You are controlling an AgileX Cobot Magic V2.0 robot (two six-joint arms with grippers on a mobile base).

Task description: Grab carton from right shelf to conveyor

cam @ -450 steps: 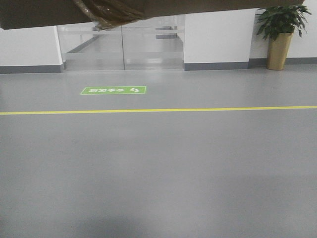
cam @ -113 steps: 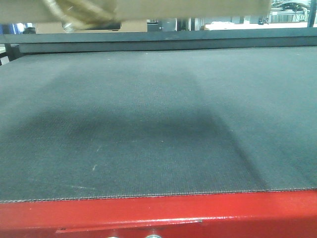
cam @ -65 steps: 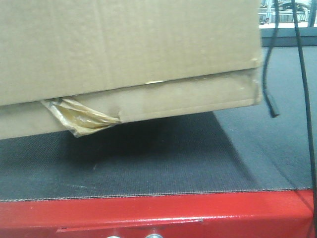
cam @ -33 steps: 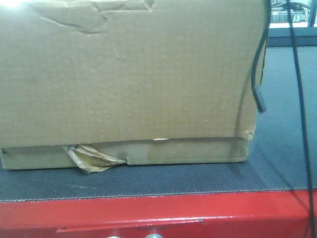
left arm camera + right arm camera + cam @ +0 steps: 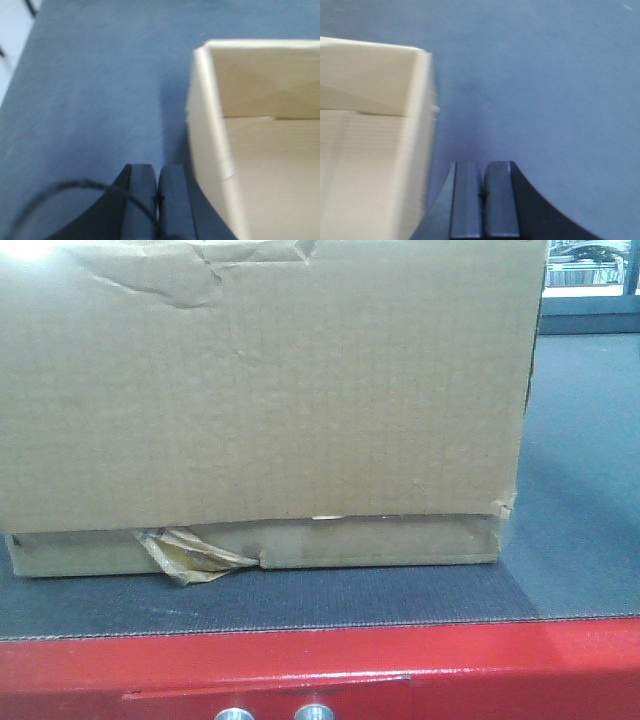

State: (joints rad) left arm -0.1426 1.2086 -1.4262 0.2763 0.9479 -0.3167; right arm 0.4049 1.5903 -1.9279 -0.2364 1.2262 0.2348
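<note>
On conveyor [image 5: 590, 490], carton [image 5: 270, 390] between closed jaws

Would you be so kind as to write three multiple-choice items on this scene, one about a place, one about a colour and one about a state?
1. Where does the carton sit?
A. on the conveyor belt
B. on the floor
C. on a shelf

2. What colour is the conveyor's frame?
A. blue
B. red
C. yellow

3. How do the left end effector and the right end effector stand?
A. shut on the carton's walls
B. wide open
C. shut on nothing, beside the carton

Answers:
1 A: the carton's bottom edge rests on the dark belt.
2 B: the glossy frame below the belt is red.
3 C: each wrist view shows its end effector closed over bare belt, apart from the carton's wall.
</note>
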